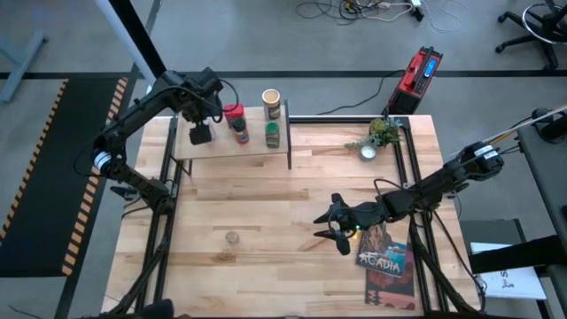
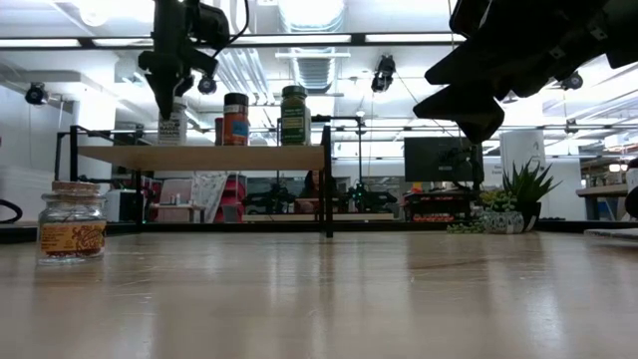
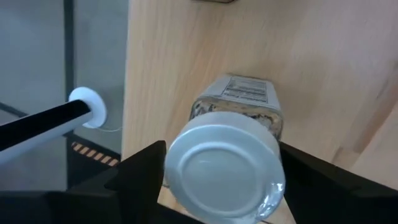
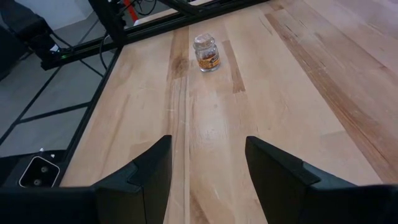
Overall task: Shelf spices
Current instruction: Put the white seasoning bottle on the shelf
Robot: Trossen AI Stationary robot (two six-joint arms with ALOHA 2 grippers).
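1. In the left wrist view, a white-capped clear jar [image 3: 239, 140] is seen from above, standing on the shelf [image 3: 311, 56] between the left gripper [image 3: 217, 180] fingers; in the high view the jar is hidden under that gripper [image 1: 201, 133].
2. In the low view, three more containers are shown on the shelf [image 2: 199, 157]: the white-capped jar [image 2: 171, 125], a black-lidded one [image 2: 235, 119] and a green-lidded jar [image 2: 293, 115]. A tan cylindrical canister [image 1: 271, 103] is made out in the high view at the shelf's back edge.
3. One small cork-topped jar [image 2: 71, 221] is left on the desk [image 2: 349, 299], well apart from the shelf; it is also seen ahead in the right wrist view [image 4: 205, 51].
4. A small plant [image 1: 379, 136] and an "Acadia" book [image 1: 388, 257] are placed on the desk's right side.
5. The left gripper is closed around the white-capped jar.
6. The right gripper [image 1: 337, 229] is held spread wide above the desk, beside the book, with nothing grasped.
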